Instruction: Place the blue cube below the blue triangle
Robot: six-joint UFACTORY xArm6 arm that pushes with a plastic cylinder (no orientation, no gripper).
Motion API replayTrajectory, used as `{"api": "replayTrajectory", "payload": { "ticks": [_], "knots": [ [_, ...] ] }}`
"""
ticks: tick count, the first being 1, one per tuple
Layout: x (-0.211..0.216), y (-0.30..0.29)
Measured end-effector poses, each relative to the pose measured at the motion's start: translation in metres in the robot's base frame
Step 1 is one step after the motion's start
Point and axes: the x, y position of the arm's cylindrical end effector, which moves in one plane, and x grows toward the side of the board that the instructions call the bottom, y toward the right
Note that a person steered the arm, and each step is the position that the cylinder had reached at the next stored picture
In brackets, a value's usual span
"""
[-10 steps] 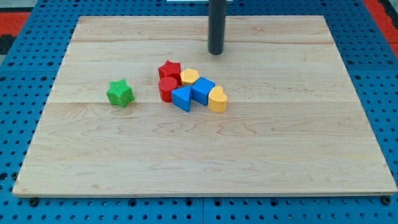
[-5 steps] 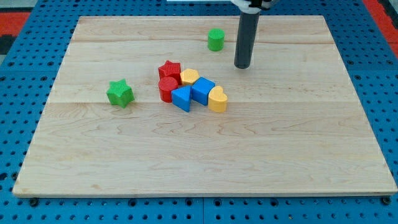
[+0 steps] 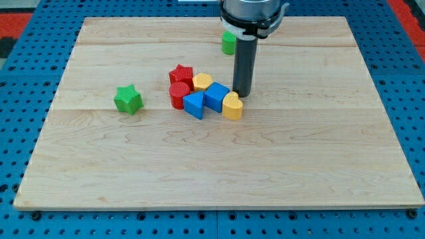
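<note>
The blue cube (image 3: pixel 216 97) sits in a tight cluster near the board's middle. The blue triangle (image 3: pixel 194 105) touches it on the view's left and slightly lower. My tip (image 3: pixel 241 93) stands just to the view's upper right of the blue cube, right beside the yellow heart (image 3: pixel 232 106), which touches the cube's right side. I cannot tell if the tip touches either block.
A red star (image 3: pixel 180 74), a red cylinder (image 3: pixel 177 95) and a yellow block (image 3: pixel 202 82) complete the cluster. A green star (image 3: pixel 127 99) sits alone at the view's left. A green cylinder (image 3: pixel 228 44), partly hidden by the arm, stands near the top of the wooden board (image 3: pixel 133 172).
My tip moved from the top of the board, first to the right, then down and left to the cluster's upper right. The blocks have not moved.
</note>
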Motion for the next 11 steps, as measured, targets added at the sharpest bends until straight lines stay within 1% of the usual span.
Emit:
{"api": "replayTrajectory", "payload": {
  "ticks": [2, 3, 5, 6, 8, 9, 11],
  "knots": [
    [0.003, -0.04],
    [0.017, -0.051],
    [0.028, -0.05],
    [0.034, -0.04],
    [0.032, -0.042],
    [0.011, -0.056],
    [0.009, -0.06]
  ]
}}
